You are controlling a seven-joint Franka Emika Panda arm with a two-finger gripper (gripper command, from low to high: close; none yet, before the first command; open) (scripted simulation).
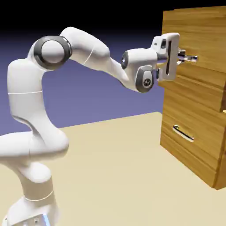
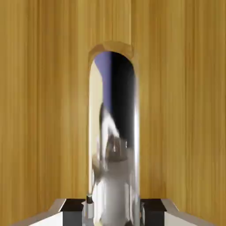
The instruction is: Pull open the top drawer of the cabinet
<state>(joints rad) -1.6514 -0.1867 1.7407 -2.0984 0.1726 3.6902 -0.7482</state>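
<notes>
top drawer [image 1: 194,44] | wood-grain front — polished silver bar handle [image 2: 114,132] | jaws [image 1: 187,57] clamping it

You're looking at a glossy white arm [image 1: 31,132] of rounded segments. Grey rings cap the elbow joint [image 1: 52,52] and wrist joint [image 1: 146,78]. Beyond the wrist joint: white flat-bodied gripper [image 1: 184,56], dark slot, fingers apparently grey metal.

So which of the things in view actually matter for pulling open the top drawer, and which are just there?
Part of the job:
top drawer
its silver handle
gripper, closed around that handle
cabinet

Just there:
lower drawer
table
</notes>
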